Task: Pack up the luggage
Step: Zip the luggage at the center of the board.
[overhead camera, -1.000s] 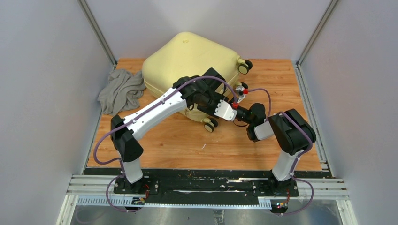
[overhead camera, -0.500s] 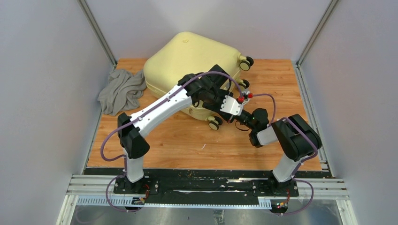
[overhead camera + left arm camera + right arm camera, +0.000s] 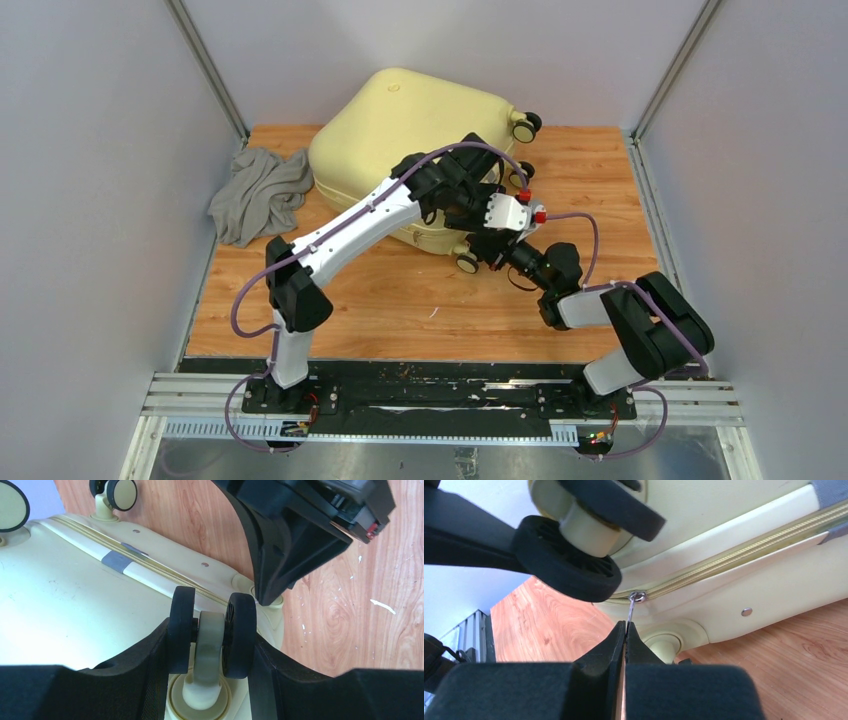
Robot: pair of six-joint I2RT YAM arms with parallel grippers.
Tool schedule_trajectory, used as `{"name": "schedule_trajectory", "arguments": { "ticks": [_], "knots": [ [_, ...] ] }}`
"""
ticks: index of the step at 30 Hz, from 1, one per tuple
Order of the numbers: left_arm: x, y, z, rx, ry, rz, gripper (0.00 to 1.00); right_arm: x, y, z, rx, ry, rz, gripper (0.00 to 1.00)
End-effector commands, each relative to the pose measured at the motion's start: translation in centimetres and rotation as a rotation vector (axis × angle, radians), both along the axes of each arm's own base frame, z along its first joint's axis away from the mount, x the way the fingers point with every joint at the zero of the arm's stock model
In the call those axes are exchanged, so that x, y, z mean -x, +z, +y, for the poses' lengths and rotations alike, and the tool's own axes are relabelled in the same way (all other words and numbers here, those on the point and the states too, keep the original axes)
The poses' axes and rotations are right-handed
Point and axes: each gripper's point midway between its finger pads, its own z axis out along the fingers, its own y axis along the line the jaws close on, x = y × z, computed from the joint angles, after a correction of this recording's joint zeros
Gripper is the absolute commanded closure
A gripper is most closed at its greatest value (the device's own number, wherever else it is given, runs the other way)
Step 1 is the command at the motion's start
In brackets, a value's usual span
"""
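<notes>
— Which step in hand?

— Zipping the luggage [image 3: 400,125] shut, by the look of it. Lies closed toward the back of the table [image 3: 400,310], shell halves together, with a grey cloth [image 3: 258,195] just to its left, outside.

— And the left gripper [image 3: 212,647]?

— Clamped on a wheel [image 3: 239,630] at the near right corner, one finger against each outer tyre face. Partly spread, yet gripping, not empty. Probably there to brace the case.

— The right gripper [image 3: 625,632]?

— Pinched fully shut on the thin metal zipper pull [image 3: 631,609], just under the slider, right below that same wheel.

— How far along?

— Hard to judge. Seems meshed along the visible run of the zipper [image 3: 734,560] to the right of the slider. Cannot tell about the other side, hidden behind the wheel. Cannot tell either whether to count the cloth as part of the load.

— Next move?

— Calls for a steady draw along the seam and round the corner, keeping the tab in line with the track and not tugging outward. Needs a firm left clamp to stop any sliding or turning on the wood. Worth minding the tight room under the wheel.
</notes>
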Motion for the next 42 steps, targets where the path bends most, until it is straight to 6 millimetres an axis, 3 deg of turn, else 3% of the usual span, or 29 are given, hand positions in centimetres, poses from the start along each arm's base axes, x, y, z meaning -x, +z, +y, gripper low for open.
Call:
{"name": "schedule_trajectory", "arguments": {
  "ticks": [1,10,19,21,23,26,28,30,38,42],
  "knots": [
    [-4.9,8.7,-1.1,0.297,0.215,-0.194,1.00,3.2,-0.1,2.0,0.059,0.119,-0.059,1.00],
    [-6.0,9.9,-2.7,0.430,0.308,-0.154,1.00,4.8,-0.6,3.6,0.090,0.109,-0.083,1.00],
    [-6.4,11.1,-4.0,0.556,0.373,-0.105,1.00,4.4,0.1,5.6,0.094,0.059,-0.122,1.00],
    [-6.3,11.2,-4.0,0.560,0.372,-0.102,1.00,4.2,-0.1,5.2,0.090,0.026,-0.114,1.00],
    [-5.9,11.3,-3.7,0.556,0.365,-0.097,1.00,3.6,-0.5,3.6,0.086,-0.064,-0.101,1.00],
    [-5.2,11.0,-3.1,0.543,0.355,-0.090,1.00,2.6,-1.3,0.3,0.085,-0.182,-0.053,0.85],
    [-5.0,11.1,-2.9,0.547,0.357,-0.083,1.00,2.2,-1.3,-1.0,0.087,-0.205,-0.049,0.70],
    [-4.9,11.2,-2.9,0.552,0.360,-0.080,1.00,1.5,-1.2,-2.1,0.089,-0.225,-0.046,0.62],
    [-4.6,12.4,-3.4,0.608,0.372,-0.046,1.00,-0.9,0.9,-2.3,0.118,-0.279,-0.101,0.48],
    [-4.4,12.7,-3.6,0.632,0.385,-0.022,1.00,-2.1,1.3,-1.5,0.100,-0.281,-0.121,0.34]
  ]
}}
